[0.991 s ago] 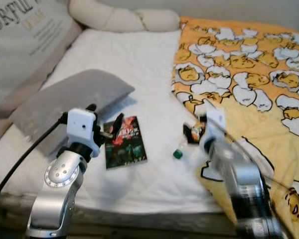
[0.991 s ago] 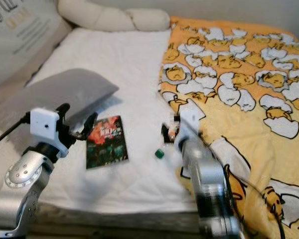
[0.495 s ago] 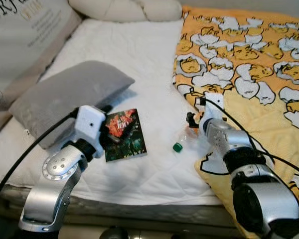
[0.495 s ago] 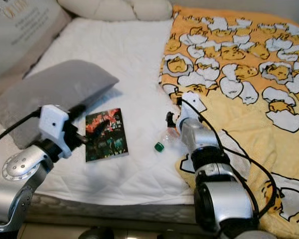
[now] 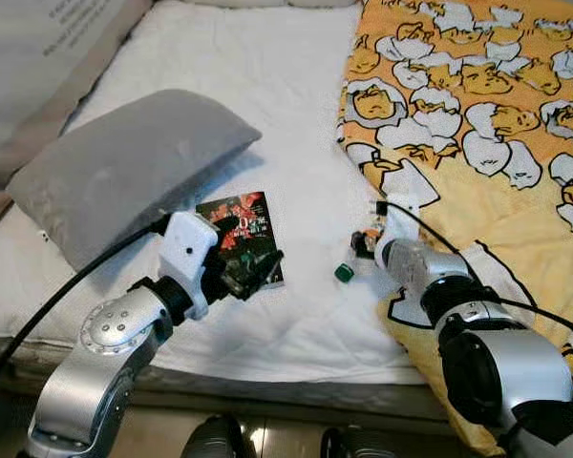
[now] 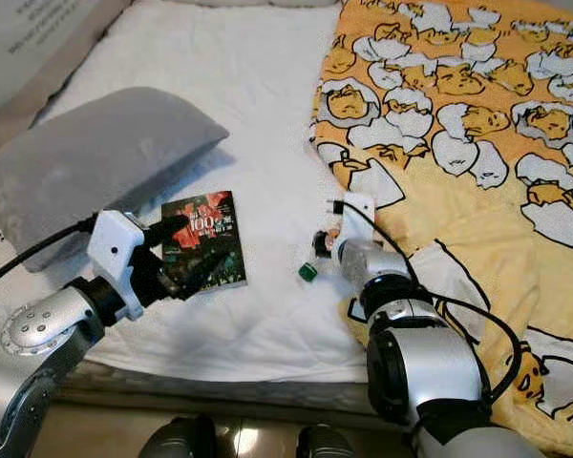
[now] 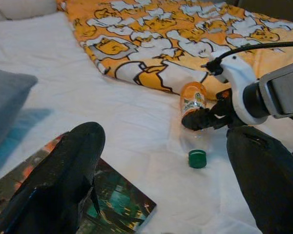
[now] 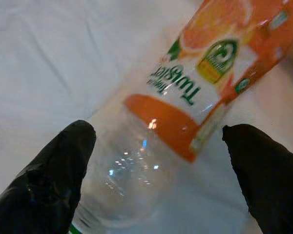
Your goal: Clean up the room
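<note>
On the bed, the right gripper (image 8: 156, 170) straddled an empty bottle (image 8: 185, 122) with fingers spread, seemingly to grasp it, while the left gripper (image 7: 161, 195) hovered open.

White mattress (image 5: 267, 114) open & bare toward the far end, easy pass. Grey pillow (image 5: 124, 167) blocks robot's left side, book (image 5: 241, 250) flat just beside it. Bottle (image 7: 194, 109) lies w/ green cap (image 7: 197, 158) at edge of yellow blanket (image 5: 477, 114), which covers the right half.

The right gripper (image 8: 156, 165) has closed in, fingers (image 8: 44, 185) straddling the bottle (image 8: 185, 112).
</note>
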Available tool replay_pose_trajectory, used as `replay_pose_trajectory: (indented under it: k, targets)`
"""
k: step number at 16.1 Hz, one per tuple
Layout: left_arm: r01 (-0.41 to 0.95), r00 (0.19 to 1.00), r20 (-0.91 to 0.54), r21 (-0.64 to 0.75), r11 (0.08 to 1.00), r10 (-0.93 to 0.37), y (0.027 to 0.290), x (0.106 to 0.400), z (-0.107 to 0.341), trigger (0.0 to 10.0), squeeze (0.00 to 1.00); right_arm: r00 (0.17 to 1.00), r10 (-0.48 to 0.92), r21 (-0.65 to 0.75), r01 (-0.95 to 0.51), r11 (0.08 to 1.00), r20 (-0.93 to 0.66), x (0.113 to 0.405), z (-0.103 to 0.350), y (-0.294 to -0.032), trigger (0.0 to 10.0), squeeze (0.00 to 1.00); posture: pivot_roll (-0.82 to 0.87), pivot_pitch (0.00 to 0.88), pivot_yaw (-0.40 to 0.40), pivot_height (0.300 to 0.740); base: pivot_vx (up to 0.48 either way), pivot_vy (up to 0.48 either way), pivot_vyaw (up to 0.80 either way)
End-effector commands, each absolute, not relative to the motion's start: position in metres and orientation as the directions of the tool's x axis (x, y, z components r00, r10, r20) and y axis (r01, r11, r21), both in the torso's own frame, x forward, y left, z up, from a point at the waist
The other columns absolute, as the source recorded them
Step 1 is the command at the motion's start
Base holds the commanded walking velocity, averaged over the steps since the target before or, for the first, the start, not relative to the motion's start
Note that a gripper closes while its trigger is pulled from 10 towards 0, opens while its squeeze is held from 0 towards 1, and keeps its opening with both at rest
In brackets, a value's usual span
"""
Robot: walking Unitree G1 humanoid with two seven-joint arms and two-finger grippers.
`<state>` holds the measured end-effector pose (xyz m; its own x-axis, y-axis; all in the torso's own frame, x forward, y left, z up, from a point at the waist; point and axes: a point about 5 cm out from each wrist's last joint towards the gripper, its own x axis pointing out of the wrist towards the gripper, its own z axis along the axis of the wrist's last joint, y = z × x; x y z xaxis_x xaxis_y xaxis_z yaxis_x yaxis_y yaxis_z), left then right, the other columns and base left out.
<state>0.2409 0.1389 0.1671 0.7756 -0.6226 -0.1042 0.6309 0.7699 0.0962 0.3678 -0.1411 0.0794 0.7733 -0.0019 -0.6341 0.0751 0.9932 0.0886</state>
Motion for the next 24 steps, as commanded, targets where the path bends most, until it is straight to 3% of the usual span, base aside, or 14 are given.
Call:
replay_pose_trajectory:
  k: [1,6,7,8,9,10,11,19,22,24]
  targets:
    - [0.652,0.758,-0.105,0.099,0.752,-0.643,0.136,0.237,0.169,10.0,0.0,0.762,-0.003,0.098,0.087,0.991,-0.648,0.366,0.076,-0.141,10.0,0.0,0.04,0.199,-0.018,0.74,0.0,0.0,0.0]
    - [0.679,0.734,-0.126,0.098,0.727,-0.668,0.132,0.232,0.17,10.0,0.0,0.734,0.049,0.18,0.101,0.979,-0.677,0.356,0.06,-0.141,10.0,0.0,0.06,0.197,-0.017,0.74,0.0,0.0,0.0]
    - [0.701,0.712,-0.142,0.084,0.708,-0.688,0.13,0.229,0.169,10.0,0.0,0.729,0.044,0.169,0.099,0.981,-0.683,0.353,0.056,-0.143,6.4,0.0,0.06,0.195,-0.017,0.74,0.0,0.0,0.0]
    - [0.725,0.686,-0.159,0.067,0.685,-0.71,0.128,0.226,0.167,10.0,0.0,0.723,0.045,0.169,0.1,0.981,-0.689,0.351,0.053,-0.144,4.0,0.0,0.06,0.194,-0.018,0.74,0.0,0.0,0.0]
    - [0.734,0.676,-0.164,0.062,0.676,-0.719,0.128,0.224,0.167,10.0,0.0,0.721,0.046,0.171,0.102,0.98,-0.691,0.351,0.053,-0.144,4.0,0.0,0.06,0.194,-0.018,0.74,0.0,0.0,0.0]
    - [0.786,0.611,-0.209,0.043,0.617,-0.764,0.124,0.216,0.162,10.0,0.0,0.723,0.047,0.175,0.103,0.979,-0.689,0.35,0.052,-0.144,0.0,0.0,0.06,0.191,-0.017,0.74,0.0,0.0,0.0]
    - [0.813,0.572,-0.236,0.035,0.581,-0.786,0.122,0.211,0.159,10.0,0.0,0.724,0.05,0.177,0.101,0.979,-0.688,0.35,0.051,-0.144,0.0,0.0,0.06,0.189,-0.015,0.74,0.0,0.0,0.0]
    - [0.842,0.505,-0.355,0.0,0.54,-0.787,0.123,0.209,0.146,10.0,0.0,0.733,0.069,0.192,0.085,0.978,-0.677,0.35,0.05,-0.142,0.0,0.0,0.05,0.175,-0.008,0.74,0.0,0.0,0.0]
    - [0.835,0.517,-0.348,0.002,0.55,-0.782,0.123,0.213,0.146,10.0,0.0,0.766,0.07,0.177,0.058,0.982,-0.639,0.353,0.054,-0.144,0.0,0.0,0.04,0.154,-0.006,0.74,0.0,0.0,0.0]
    - [0.805,0.571,-0.327,0.039,0.593,-0.753,0.125,0.221,0.147,10.0,0.0,0.809,0.088,0.193,0.033,0.981,-0.581,0.356,0.058,-0.149,0.0,0.0,0.04,0.132,-0.001,0.74,0.0,0.0,0.0]
